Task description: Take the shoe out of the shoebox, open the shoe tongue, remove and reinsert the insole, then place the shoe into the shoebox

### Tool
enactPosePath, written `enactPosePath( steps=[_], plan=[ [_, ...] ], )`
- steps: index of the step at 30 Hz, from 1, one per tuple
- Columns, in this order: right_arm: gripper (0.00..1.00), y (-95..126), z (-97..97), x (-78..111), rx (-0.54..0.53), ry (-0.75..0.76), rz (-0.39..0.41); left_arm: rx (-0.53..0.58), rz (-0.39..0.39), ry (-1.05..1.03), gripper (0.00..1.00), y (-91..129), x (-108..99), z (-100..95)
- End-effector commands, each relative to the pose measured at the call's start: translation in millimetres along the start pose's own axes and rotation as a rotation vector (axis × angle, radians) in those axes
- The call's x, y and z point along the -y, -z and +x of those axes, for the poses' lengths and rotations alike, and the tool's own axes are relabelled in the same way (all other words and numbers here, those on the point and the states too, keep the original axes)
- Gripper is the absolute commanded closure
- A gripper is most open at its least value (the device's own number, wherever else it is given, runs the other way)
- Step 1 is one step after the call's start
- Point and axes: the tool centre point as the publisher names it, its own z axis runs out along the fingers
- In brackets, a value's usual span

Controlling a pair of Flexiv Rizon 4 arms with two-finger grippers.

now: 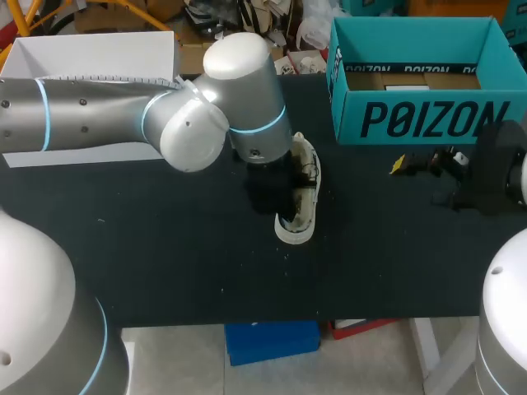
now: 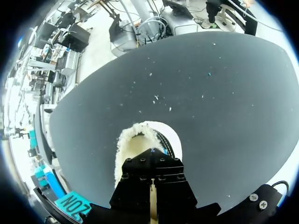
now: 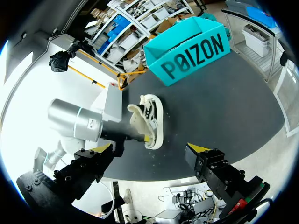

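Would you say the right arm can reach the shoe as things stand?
Probably yes: nothing stands on the table between the open right gripper and the shoe, though the left gripper sits in its opening.

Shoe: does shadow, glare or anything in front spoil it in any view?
Head view: the left arm covers one side of the shoe, the rest stands pale against the dark table. Left wrist view: the left end effector blocks the shoe's near part. Right wrist view: shoe evenly lit, no glare on it.

The shoe [image 1: 301, 227] is cream-white, the shoebox [image 1: 420, 120] teal with black lettering, the table [image 1: 165, 247] black.
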Motion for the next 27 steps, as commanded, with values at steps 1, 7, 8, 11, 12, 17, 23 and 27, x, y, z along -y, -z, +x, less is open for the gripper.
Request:
enactPosePath(
  steps=[1, 7, 8, 11, 12, 17, 23, 27],
  plan=[
    [0.0, 0, 0.5, -0.5, 0.001, 0.0, 0.002, -0.022, 0.002, 0.004, 1.0, -12, -3, -2.8],
    [0.0, 0, 0.5, -0.5, 0.001, 0.0, 0.002, -0.037, 0.001, 0.012, 1.0, -14, -5, 2.0],
    [0.0, 0, 0.5, -0.5, 0.001, 0.0, 0.002, -0.037, 0.0, 0.013, 1.0, -12, -5, 2.5],
    [0.0, 0, 0.5, -0.5, 0.001, 0.0, 0.002, -0.028, -0.009, 0.012, 1.0, -2, -4, 1.6],
    [0.0, 0, 0.5, -0.5, 0.001, 0.0, 0.002, -0.025, -0.016, 0.009, 1.0, 2, -4, 1.4],
    [0.0, 0, 0.5, -0.5, 0.001, 0.0, 0.002, -0.005, -0.013, -0.001, 1.0, 29, 4, 1.3],
    [0.0, 0, 0.5, -0.5, 0.001, 0.0, 0.002, 0.015, -0.027, 0.024, 0.61, 64, 8, 13.2],
    [0.0, 0, 0.5, -0.5, 0.001, 0.0, 0.002, 0.048, -0.047, 0.052, 0.52, 86, 13, 18.5]
  ],
)
